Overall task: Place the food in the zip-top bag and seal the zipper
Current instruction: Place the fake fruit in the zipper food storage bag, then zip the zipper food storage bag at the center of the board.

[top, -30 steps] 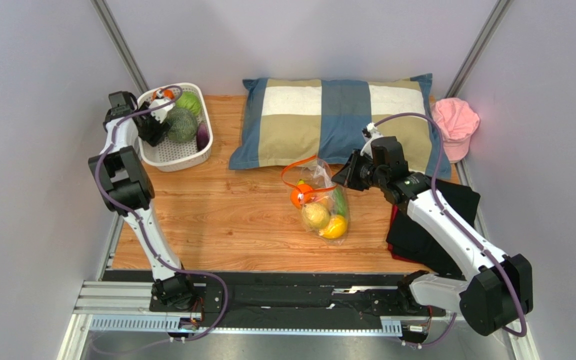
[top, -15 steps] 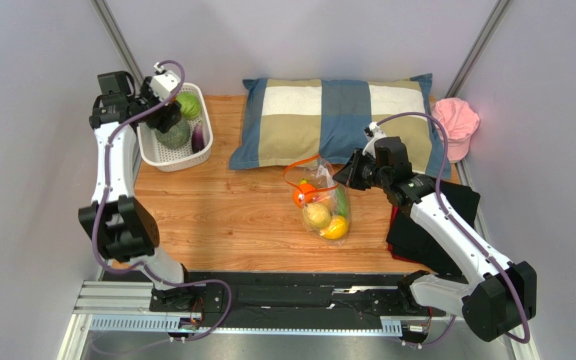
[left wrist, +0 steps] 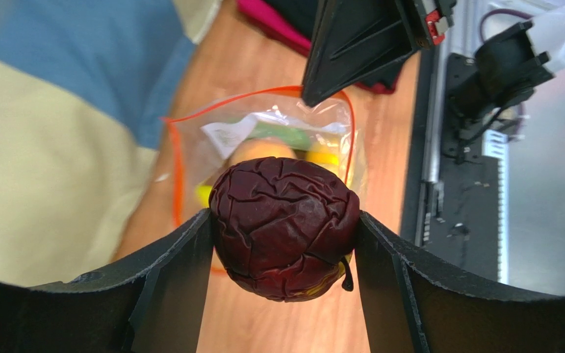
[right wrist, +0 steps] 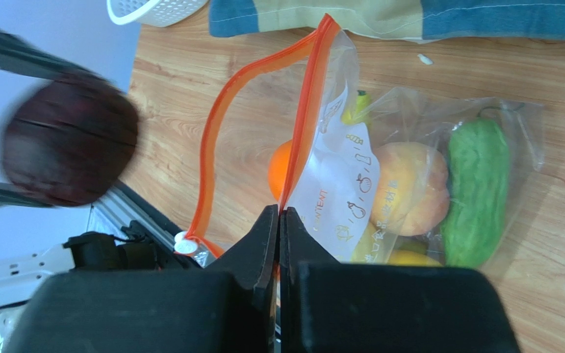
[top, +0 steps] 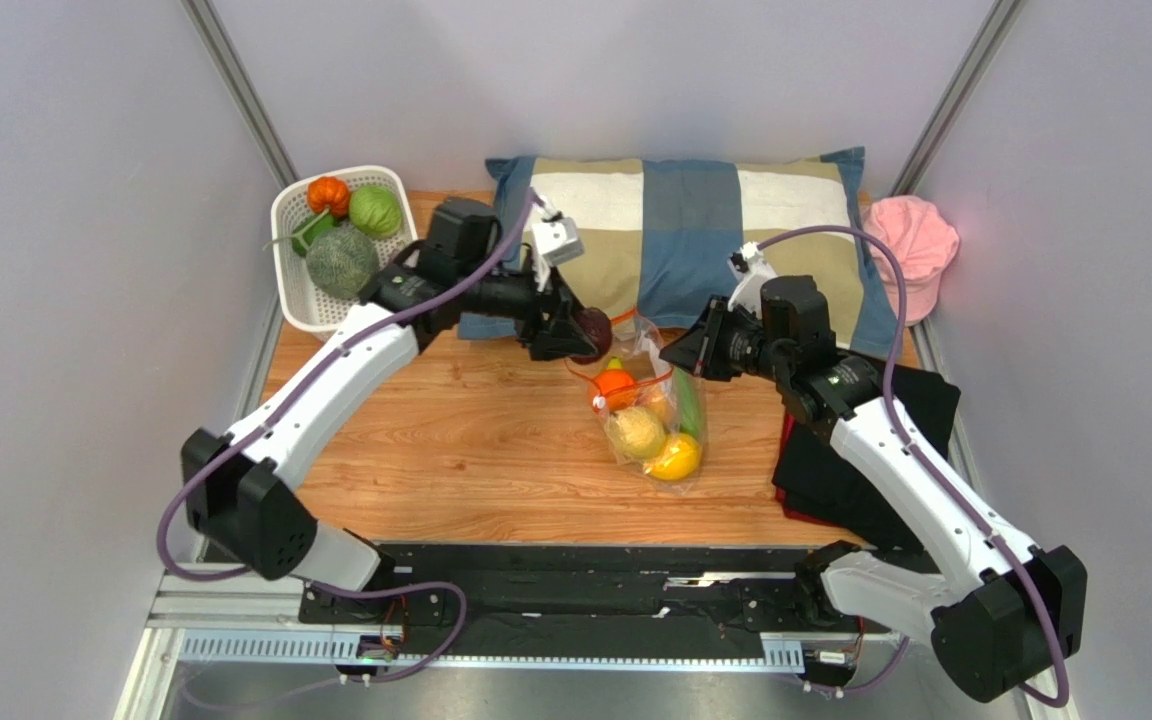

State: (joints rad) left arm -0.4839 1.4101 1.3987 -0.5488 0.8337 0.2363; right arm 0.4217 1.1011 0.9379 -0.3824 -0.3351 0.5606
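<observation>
- Top external view: the left gripper [top: 579, 326] reached across the bench [top: 447, 435] and stood just beside the mouth of the zip-top bag [top: 654, 408], in front of the checked pillow [top: 687, 225].
- Left wrist view: the jaws were partly spread and clamped on a dark red wrinkled fruit [left wrist: 285, 228], one finger on each flank. This grip was largely hidden from above.
- Beyond the fruit, the same view showed the bag's mouth gaping, with the orange-red zipper [left wrist: 178, 169] forming a loop.
- Right wrist view: the right gripper [right wrist: 279, 215] had its jaws pressed fully together on one lip of the zipper, holding that edge up. The other lip bowed away from it.
- This view resolved the contents plainly: an orange-red tomato [right wrist: 281, 173] near the mouth, a tan pear [right wrist: 409, 187], a green fruit [right wrist: 477, 191] and a yellow lemon [right wrist: 403, 257] deeper in. Some lay partly behind the printed white label patch [right wrist: 330, 198].
- The bag rested on the bench, its closed end towards the arm bases.
- The top view showed the white basket [top: 297, 293] at the far left, holding green vegetables and a small orange one. It also showed a pink cap [top: 910, 248] and a dark cloth [top: 823, 465] at the right.
</observation>
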